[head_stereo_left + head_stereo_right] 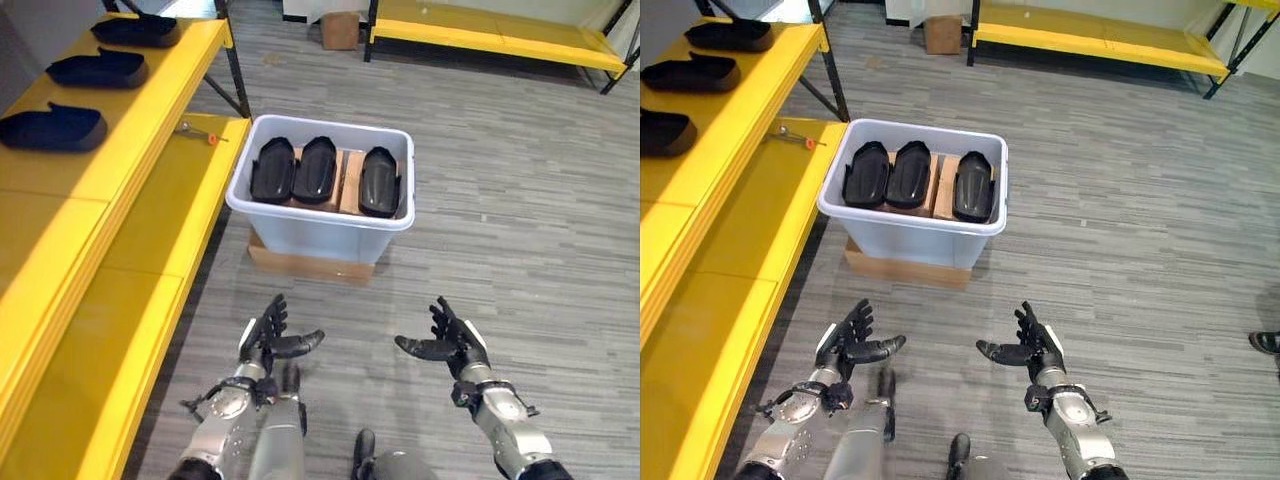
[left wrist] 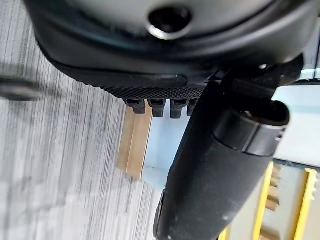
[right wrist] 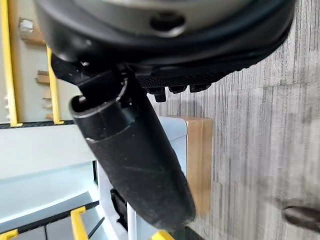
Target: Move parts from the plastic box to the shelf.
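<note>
You have a brown cardboard box [image 1: 340, 30] on the grey floor [image 1: 520, 200] at twelve o'clock, a low yellow bench [image 1: 500, 35] at one o'clock, and a small red-tipped tool [image 1: 200, 131] at eleven o'clock

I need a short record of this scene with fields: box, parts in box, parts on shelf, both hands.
box: pale plastic box on the floor, resting on a cardboard box
parts in box: three black parts, side by side
parts on shelf: three black parts on the yellow shelf
left hand: open, holds nothing
right hand: open, holds nothing
</note>
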Controlling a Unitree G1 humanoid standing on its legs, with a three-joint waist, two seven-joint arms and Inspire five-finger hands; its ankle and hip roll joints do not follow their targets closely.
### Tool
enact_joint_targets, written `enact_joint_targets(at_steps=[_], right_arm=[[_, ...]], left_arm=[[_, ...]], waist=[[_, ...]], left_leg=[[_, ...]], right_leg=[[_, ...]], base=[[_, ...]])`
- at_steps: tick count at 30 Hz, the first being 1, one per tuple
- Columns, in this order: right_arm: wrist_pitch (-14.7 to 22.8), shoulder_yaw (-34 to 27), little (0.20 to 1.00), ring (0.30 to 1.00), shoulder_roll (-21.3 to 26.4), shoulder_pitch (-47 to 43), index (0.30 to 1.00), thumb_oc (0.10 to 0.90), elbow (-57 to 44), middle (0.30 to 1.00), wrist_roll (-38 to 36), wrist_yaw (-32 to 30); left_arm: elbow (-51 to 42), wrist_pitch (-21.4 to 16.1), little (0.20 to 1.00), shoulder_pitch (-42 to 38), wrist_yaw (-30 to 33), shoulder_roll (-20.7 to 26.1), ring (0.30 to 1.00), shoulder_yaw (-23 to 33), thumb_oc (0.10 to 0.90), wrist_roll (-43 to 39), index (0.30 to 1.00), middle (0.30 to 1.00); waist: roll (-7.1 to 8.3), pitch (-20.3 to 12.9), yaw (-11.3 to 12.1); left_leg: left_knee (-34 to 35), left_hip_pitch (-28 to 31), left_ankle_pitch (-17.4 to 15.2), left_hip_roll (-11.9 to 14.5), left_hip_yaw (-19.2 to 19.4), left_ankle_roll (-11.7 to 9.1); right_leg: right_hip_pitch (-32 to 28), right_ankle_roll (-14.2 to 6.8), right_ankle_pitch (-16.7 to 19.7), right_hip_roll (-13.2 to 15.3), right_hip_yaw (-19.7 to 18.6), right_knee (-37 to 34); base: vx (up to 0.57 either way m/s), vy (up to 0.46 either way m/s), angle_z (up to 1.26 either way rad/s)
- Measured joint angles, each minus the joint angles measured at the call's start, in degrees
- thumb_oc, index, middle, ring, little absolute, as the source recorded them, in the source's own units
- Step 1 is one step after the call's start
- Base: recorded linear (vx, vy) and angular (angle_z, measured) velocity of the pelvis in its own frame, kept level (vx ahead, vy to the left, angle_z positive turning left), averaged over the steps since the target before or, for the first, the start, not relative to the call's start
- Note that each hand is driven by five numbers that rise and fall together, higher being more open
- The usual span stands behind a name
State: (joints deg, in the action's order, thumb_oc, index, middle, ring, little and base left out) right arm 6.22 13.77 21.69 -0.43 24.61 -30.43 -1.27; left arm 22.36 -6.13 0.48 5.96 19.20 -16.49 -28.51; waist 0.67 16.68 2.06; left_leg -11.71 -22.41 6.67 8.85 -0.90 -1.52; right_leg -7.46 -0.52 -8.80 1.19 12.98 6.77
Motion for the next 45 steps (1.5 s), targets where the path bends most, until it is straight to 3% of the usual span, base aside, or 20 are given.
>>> enact_joint_targets(at_steps=[1, 3, 6, 9, 12, 16, 19, 21, 22, 24, 29, 32, 33, 35, 38, 40, 42, 43, 44, 45], right_arm=[[-0.01, 0.04, 1.0, 1.0, 0.89, 1.52, 1.0, 0.9, -0.79, 1.0, 0.0, 0.06], [-0.2, 0.3, 1.0, 1.0, -0.69, 2.16, 1.0, 0.9, -0.5, 1.0, -0.03, -0.4], [-0.16, 0.35, 1.0, 1.0, -1.92, 1.33, 1.0, 0.9, -0.66, 1.0, -0.03, -0.08], [-0.21, 1.89, 1.0, 1.0, -3.89, -1.27, 1.0, 0.9, -0.62, 1.0, -0.01, 0.41], [-0.08, 2.43, 1.0, 1.0, -5.25, -3.05, 1.0, 0.9, -1.15, 1.0, 0.58, 0.26], [0.01, 2.38, 1.0, 1.0, -5.5, -2.42, 1.0, 0.9, -2.39, 1.0, 1.07, 0.89], [-0.27, 2.28, 1.0, 1.0, -5.03, -1.17, 1.0, 0.9, -2.89, 1.0, 1.04, 0.91], [-0.16, 2.25, 1.0, 1.0, -3.94, -1.5, 1.0, 0.9, -3.12, 1.0, 1.05, 1.25], [-0.14, 2.2, 1.0, 1.0, -3.36, -1.4, 1.0, 0.9, -3.23, 1.0, 1.06, 1.26], [-0.51, 2.19, 1.0, 1.0, -2.57, 0.19, 1.0, 0.9, -3.21, 1.0, 1.09, 0.51], [-0.26, 1.8, 1.0, 1.0, -1.76, -0.8, 1.0, 0.9, -3.41, 1.0, 1.1, 0.9], [-0.25, 1.21, 1.0, 1.0, -1.94, -3.05, 1.0, 0.9, -3.35, 1.0, 1.1, 0.74], [-0.19, 0.87, 1.0, 1.0, -2.19, -3.07, 1.0, 0.9, -3.39, 1.0, 1.09, 0.69], [-0.18, 0.6, 1.0, 1.0, -1.71, -3.63, 1.0, 0.9, -2.92, 1.0, 1.09, 0.47], [-0.18, 0.08, 1.0, 1.0, -1.84, -1.89, 1.0, 0.9, -2.88, 1.0, 1.09, 0.4], [-0.09, 0.08, 1.0, 1.0, -1.83, -1.84, 1.0, 0.9, -2.3, 1.0, 1.08, 0.51], [-0.19, 0.06, 1.0, 1.0, -1.6, -1.7, 1.0, 0.9, -1.22, 1.0, 1.09, 0.46], [-0.15, 0.09, 1.0, 1.0, -1.72, -1.65, 1.0, 0.9, -2.08, 1.0, 1.11, 0.39], [-0.07, -0.27, 1.0, 1.0, -1.85, -2.16, 1.0, 0.9, -1.98, 1.0, 1.13, -0.06], [-0.09, -0.21, 1.0, 1.0, -1.79, -2.17, 1.0, 0.9, -1.78, 1.0, 1.16, -0.05]], left_arm=[[-0.56, 0.02, 1.0, 1.56, -0.14, -0.2, 1.0, -0.7, 0.9, -0.01, 1.0, 1.0], [-0.17, 0.43, 1.0, 0.7, -0.27, 1.25, 1.0, -1.32, 0.9, 0.06, 1.0, 1.0], [-0.18, 0.4, 1.0, -3.62, -0.16, 2.52, 1.0, -1.32, 0.9, 0.19, 1.0, 1.0], [-0.75, -0.34, 1.0, -6.9, 0.47, 4.4, 1.0, -0.19, 0.9, 0.23, 1.0, 1.0], [-0.33, -0.31, 1.0, -5.81, 0.82, 4.2, 1.0, -0.33, 0.9, 0.49, 1.0, 1.0], [-0.96, -0.4, 1.0, -4.31, 0.97, 4.49, 1.0, -0.29, 0.9, 0.72, 1.0, 1.0], [-0.9, 0.14, 1.0, -2.92, 0.84, 4.35, 1.0, -0.85, 0.9, 0.76, 1.0, 1.0], [0.58, -0.22, 1.0, -3.52, 0.94, 2.95, 1.0, -0.01, 0.9, 0.69, 1.0, 1.0], [0.95, -0.08, 1.0, -3.71, 0.79, 2.96, 1.0, -0.08, 0.9, 0.71, 1.0, 1.0], [1.08, -0.09, 1.0, -3.28, 0.8, 2.13, 1.0, -0.08, 0.9, 0.72, 1.0, 1.0], [-1.09, -0.31, 1.0, -1.89, 0.63, 1.68, 1.0, 0.24, 0.9, 0.67, 1.0, 1.0], [-1.17, -0.19, 1.0, -1.29, 0.43, 1.81, 1.0, 0.43, 0.9, 0.67, 1.0, 1.0], [-1.46, -0.25, 1.0, -1.12, 0.09, 2.09, 1.0, 0.48, 0.9, 0.68, 1.0, 1.0], [-1.5, -0.18, 1.0, -1.95, 0.03, 1.91, 1.0, 0.54, 0.9, 0.65, 1.0, 1.0], [-1.51, -0.19, 1.0, -2.27, -0.3, 1.74, 1.0, 0.27, 0.9, 0.66, 1.0, 1.0], [-1.99, -0.22, 1.0, -1.79, -0.36, 2.07, 1.0, 0.59, 0.9, 0.63, 1.0, 1.0], [-1.96, -0.23, 1.0, -1.33, -0.42, 1.88, 1.0, 0.0, 0.9, 0.63, 1.0, 1.0], [-1.84, -0.23, 1.0, -0.88, -0.46, 1.99, 1.0, -0.03, 0.9, 0.61, 1.0, 1.0], [-0.34, -0.21, 1.0, -1.59, -0.58, 1.81, 1.0, -0.82, 0.9, 0.63, 1.0, 1.0], [0.08, -0.18, 1.0, -1.34, -0.6, 1.57, 1.0, -0.83, 0.9, 0.63, 1.0, 1.0]], waist=[[-1.57, -1.21, -0.08], [1.27, -2.16, -0.44], [3.14, -2.83, -0.57], [3.92, -2.78, -0.16], [3.51, -2.72, -0.62], [3.07, -2.8, -0.48], [1.97, -2.19, -2.31], [1.23, -2.03, -3.34], [0.91, -1.83, -4.77], [0.8, -1.52, -5.12], [0.83, -1.98, -4.19], [1.94, -1.78, -3.36], [2.37, -1.86, -3.29], [1.4, -2.19, -3.5], [2.53, -2.24, -4.78], [2.51, -2.0, -3.9], [2.78, -1.86, -2.25], [2.8, -1.91, -1.97], [2.58, -1.53, -2.19], [2.46, -1.44, -1.83]], left_leg=[[-0.47, 3.4, -1.45, -0.5, 1.33, 0.57], [1.93, 6.33, 0.95, -4.92, 2.53, 0.95], [3.63, 6.54, 1.42, -9.29, 3.78, 3.92], [3.86, 8.74, -0.83, -11.8, 3.94, 6.46], [3.86, 13.78, -4.81, -14.23, 4.61, 7.65], [3.58, 14.79, -7.82, -14.95, 3.64, 10.51], [4.87, 17.76, -6.81, -16.07, 3.61, 10.21], [5.22, 17.66, -11.35, -15.42, 6.52, 6.28], [4.8, 17.83, -10.5, -16.29, 7.03, 7.11], [5.08, 21.05, -10.64, -17.32, 7.18, 8.02], [6.1, 25.13, -11.14, -16.77, 6.92, 7.07], [-3.81, 19.64, -13.23, -17.15, 6.78, 4.92], [-1.72, 19.37, -14.44, -15.06, 6.39, 4.84], [6.19, 20.28, -9.85, -8.25, 5.49, 1.85], [-1.25, 17.41, -10.16, -8.96, 5.35, 0.06], [-14.76, 11.26, -9.9, -9.21, 3.96, -2.55], [-24.02, 6.06, -7.01, -10.19, -0.96, -5.19], [-12.4, 6.77, -9.45, -7.18, -0.95, -1.89], [7.28, 8.24, -5.51, 1.51, -2.61, -4.95], [10.73, 9.59, -4.6, 4.55, -2.24, -5.0]], right_leg=[[-1.56, -1.24, -2.23, 0.28, -0.81, 0.05], [-2.31, -3.95, -4.33, 4.5, -1.95, 2.32], [1.17, -4.0, -4.3, 9.66, -1.44, 8.24], [2.57, -5.83, -1.76, 10.28, -1.17, 11.15], [10.99, -8.09, 3.49, 15.29, -4.57, 35.15], [19.63, -7.01, 1.57, 13.59, -4.9, 39.5], [25.41, -5.12, 0.06, 9.4, -3.58, 32.0], [25.94, -4.37, 2.79, 11.43, 3.76, 15.57], [25.78, -5.27, 5.97, 12.42, 3.31, 9.19], [25.56, -3.71, 9.31, 13.02, 1.72, 7.27], [17.97, 2.57, 12.15, 5.23, 6.38, 3.04], [14.49, 3.29, 13.86, 5.89, 5.12, -2.82], [13.96, 3.28, 13.83, 5.83, 4.92, -3.17], [14.59, 2.18, 12.21, 3.66, 4.57, -1.5], [13.21, 1.41, 10.23, 4.5, 4.66, -1.15], [13.99, 1.77, 7.82, 4.6, 3.68, 0.61], [12.65, 2.51, 8.19, 4.87, 2.94, -0.24], [11.89, 2.57, 8.15, 4.55, 2.8, -2.69], [11.06, 1.83, 9.73, 3.03, 0.94, -4.34], [10.44, 1.77, 9.82, 2.39, -0.02, -4.32]], base=[[0.3, 0.201, -0.41], [0.19, 0.154, -0.24], [0.12, 0.095, 0.08], [0.25, 0.247, 0.12], [0.2, 0.192, 0.14], [0.23, 0.112, 0.17], [0.29, -0.064, 0.29], [0.2, -0.117, 0.15], [0.17, -0.103, 0.29], [0.15, -0.11, 0.27], [0.08, -0.126, 0.17], [0.04, -0.097, -0.17], [0.04, -0.118, -0.02], [0.03, -0.144, -0.11], [0.0, -0.087, 0.12], [0.06, -0.054, -0.03], [0.24, 0.11, -0.14], [0.33, 0.264, -0.22], [0.31, 0.27, -0.31], [0.23, 0.224, -0.63]])
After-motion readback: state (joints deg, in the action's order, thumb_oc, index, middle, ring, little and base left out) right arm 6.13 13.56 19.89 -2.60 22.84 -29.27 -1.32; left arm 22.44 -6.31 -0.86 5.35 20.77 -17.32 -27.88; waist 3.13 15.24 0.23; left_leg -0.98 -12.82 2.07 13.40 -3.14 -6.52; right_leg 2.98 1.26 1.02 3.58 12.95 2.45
